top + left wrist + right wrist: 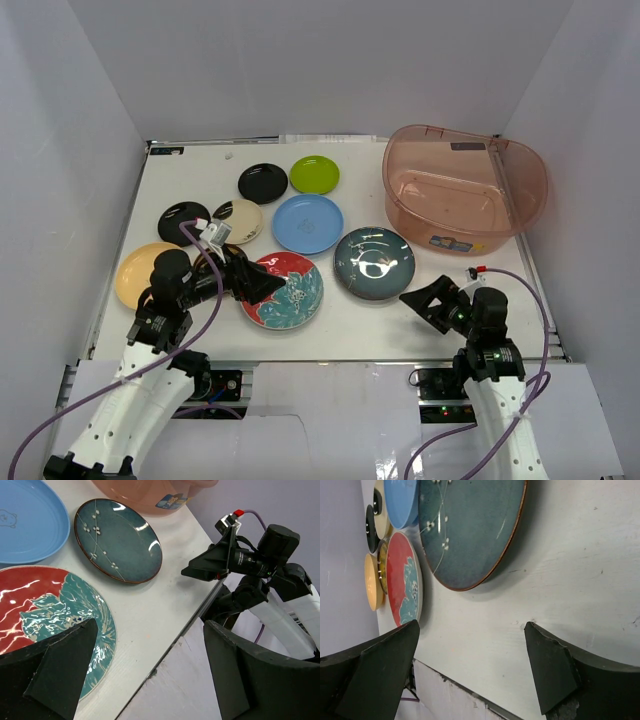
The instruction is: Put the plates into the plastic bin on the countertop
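Note:
Plates lie on the white countertop (440,330): two black (262,182) (182,220), lime green (314,174), cream-and-black (240,222), light blue (308,223), dark teal (374,262), red-and-teal floral (290,295) and pale orange (135,275). An amber plate's rim (382,562) shows between the orange and floral ones. The translucent pinkish bin (465,190) stands empty at the back right. My left gripper (272,286) is open and empty over the floral plate's (40,600) left part. My right gripper (415,302) is open and empty, just in front of and to the right of the teal plate (470,525).
White walls enclose the table on three sides. The table's front edge (165,650) runs just under both grippers. The right arm (250,560) shows in the left wrist view, and the bin's wall (145,495) behind the teal plate (117,540).

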### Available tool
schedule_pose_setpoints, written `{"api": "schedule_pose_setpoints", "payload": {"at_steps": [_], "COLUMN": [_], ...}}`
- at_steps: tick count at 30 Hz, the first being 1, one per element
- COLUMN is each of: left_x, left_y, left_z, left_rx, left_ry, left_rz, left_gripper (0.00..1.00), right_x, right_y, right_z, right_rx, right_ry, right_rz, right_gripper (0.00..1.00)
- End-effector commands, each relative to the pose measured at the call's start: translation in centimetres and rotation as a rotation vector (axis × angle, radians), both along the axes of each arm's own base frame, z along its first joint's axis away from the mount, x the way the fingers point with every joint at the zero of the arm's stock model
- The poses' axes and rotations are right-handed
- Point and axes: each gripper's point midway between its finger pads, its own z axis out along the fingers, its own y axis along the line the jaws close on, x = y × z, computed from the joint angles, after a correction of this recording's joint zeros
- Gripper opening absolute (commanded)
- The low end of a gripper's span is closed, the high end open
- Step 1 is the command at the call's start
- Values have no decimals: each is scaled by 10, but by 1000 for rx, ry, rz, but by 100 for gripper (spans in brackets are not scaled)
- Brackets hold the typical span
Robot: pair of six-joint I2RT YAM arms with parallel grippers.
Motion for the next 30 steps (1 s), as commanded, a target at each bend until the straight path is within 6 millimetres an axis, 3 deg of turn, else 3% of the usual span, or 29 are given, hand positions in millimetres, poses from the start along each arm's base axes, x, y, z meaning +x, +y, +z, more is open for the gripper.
{"api": "schedule_pose_setpoints", "payload": {"at_steps": [1, 6, 9, 12, 14, 17, 18, 20, 22, 26, 30], "left_x": [-1, 0, 1, 2, 2, 3, 3, 3, 3, 4, 4], "left_y": [-1, -1, -1, -1, -1, -1, -1, -1, -1, -1, 0], "left_z": [-2, -5, -6, -7, -7, -9, -9, -9, -9, -10, -11], "left_rx": [5, 6, 8, 7, 9, 11, 10, 11, 11, 11, 13], "left_ry": [-1, 11, 18, 20, 25, 30, 33, 32, 31, 35, 36], "left_rz": [-14, -12, -8, -2, 0, 0, 0, 3, 4, 6, 7], "left_gripper": [98, 98, 98, 98, 98, 98, 98, 98, 98, 98, 98], "right_x": [18, 30, 33, 34, 38, 31, 36, 29, 33, 29, 34], "right_y": [1, -5, -8, -11, -10, -10, -10, -4, 2, 9, 9], "right_z": [19, -15, -50, -66, -62, -80, -75, -85, -78, -87, -83], "right_rx": [39, 78, 100, 83, 87, 64, 69, 54, 39, -8, -3], "right_ry": [-102, -55, -11, 6, -26, 43, 8, 46, 10, 63, 57], "right_rz": [-30, -120, -170, -196, -195, -206, -212, -196, -184, -174, -211], "right_gripper": [90, 78, 75, 75, 73, 66, 64, 62, 60, 52, 50]}}
